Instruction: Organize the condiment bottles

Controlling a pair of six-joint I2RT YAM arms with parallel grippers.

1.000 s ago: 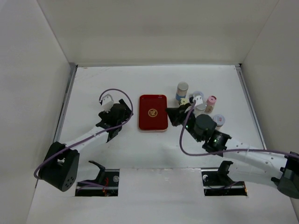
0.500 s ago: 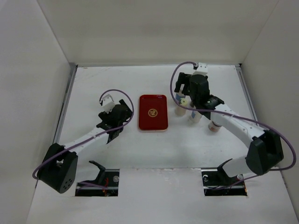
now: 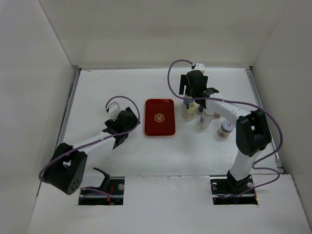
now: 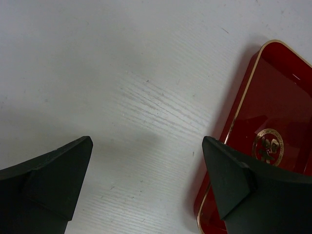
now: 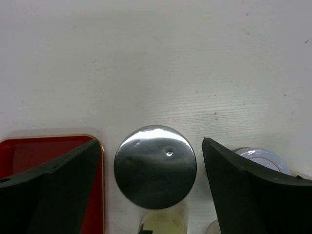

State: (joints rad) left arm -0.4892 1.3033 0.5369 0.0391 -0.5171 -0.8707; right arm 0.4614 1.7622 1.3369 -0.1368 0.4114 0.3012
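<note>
right gripper (image 5: 151, 142), jaws spread, straddles the grey-capped jar (image 5: 155, 165) at lower centre; the likely next move is to descend and close. left gripper (image 4: 147, 140) is spread beside the red tray (image 4: 273, 112).

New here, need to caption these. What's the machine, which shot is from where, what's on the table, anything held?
Two robot arms, bolted at the near edge of a white table, each end in a two-finger pincer. The wide picture is from a fixed camera above and behind them; the other two are from wrist cameras, whose dark wedges are the pincer's own fingers. On the table: a flat red rectangular tray with a gold emblem and, right of it, small round-capped shaker jars. The left pincer is open over the table beside the tray. The right pincer is open above a shiny grey-capped jar. Nothing is held.
</note>
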